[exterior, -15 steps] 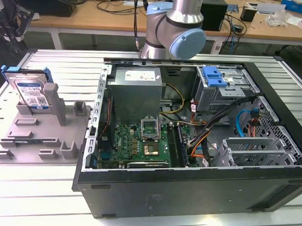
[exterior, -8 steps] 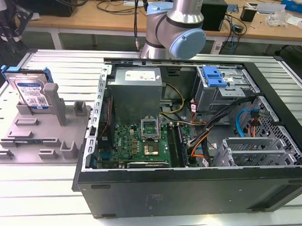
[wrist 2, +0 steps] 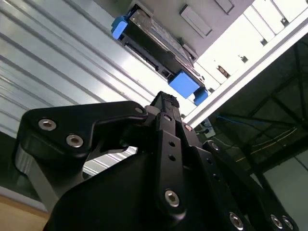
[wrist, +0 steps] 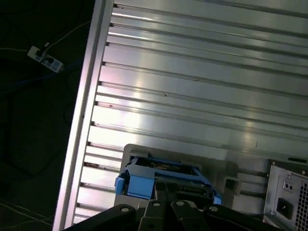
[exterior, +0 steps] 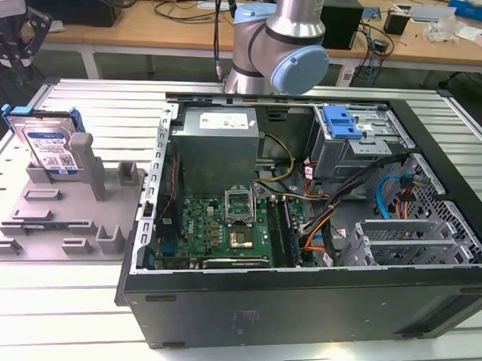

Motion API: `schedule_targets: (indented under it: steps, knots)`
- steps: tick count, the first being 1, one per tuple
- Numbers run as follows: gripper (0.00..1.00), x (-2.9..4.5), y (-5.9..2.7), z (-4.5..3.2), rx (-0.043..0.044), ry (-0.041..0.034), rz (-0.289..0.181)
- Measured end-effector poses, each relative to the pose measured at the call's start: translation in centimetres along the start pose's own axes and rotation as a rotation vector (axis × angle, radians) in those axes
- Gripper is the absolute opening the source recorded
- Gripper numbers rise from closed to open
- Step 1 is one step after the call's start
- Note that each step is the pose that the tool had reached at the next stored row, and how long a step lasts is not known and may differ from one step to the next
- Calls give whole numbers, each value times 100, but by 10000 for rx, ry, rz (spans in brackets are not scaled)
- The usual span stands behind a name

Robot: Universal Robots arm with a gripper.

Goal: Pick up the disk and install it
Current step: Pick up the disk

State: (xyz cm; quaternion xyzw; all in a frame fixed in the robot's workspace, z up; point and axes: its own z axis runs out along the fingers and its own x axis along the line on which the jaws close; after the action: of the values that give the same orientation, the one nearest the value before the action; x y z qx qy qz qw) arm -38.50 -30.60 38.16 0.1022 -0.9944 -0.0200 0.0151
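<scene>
The disk [exterior: 48, 146] is a silver hard drive with a white-and-blue label in a blue caddy rail. It stands tilted against posts on the grey fixture plate [exterior: 65, 226] at the exterior view's left. My gripper [exterior: 15, 60] hangs above and slightly behind the disk, apart from it, shut with nothing between its fingers. Both wrist views look past the black gripper body down at the disk [wrist 2: 154, 41] [wrist: 163, 174] and its blue rail ends.
An open computer case [exterior: 300, 305] lies on the ribbed metal table [exterior: 109, 105], with a motherboard, a power supply and a drive cage under a blue latch [exterior: 342, 121]. The arm's base [exterior: 277, 39] stands behind the case. Benches with cables line the back.
</scene>
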Motion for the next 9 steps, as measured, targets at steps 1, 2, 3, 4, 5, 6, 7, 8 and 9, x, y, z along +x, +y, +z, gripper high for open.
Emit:
schedule_targets:
  steps: [1, 2, 3, 4, 5, 6, 7, 8, 9]
  knots:
    - [11, 0, 0, 2, 6, 21, -289]
    - [11, 0, -1, 6, 13, 44, -626]
    - [11, -1, -1, 7, 16, 58, -817]
    - [11, -1, -1, 9, 20, 70, -995]
    - [17, 0, -1, 12, 26, 90, -1294]
    - [24, -1, -1, 14, 31, 106, -1529]
    - [29, -1, -1, 16, 35, 118, -1719]
    - [36, -1, -1, 19, 44, 141, -2077]
    - [36, -1, -1, 22, 51, 160, -2395]
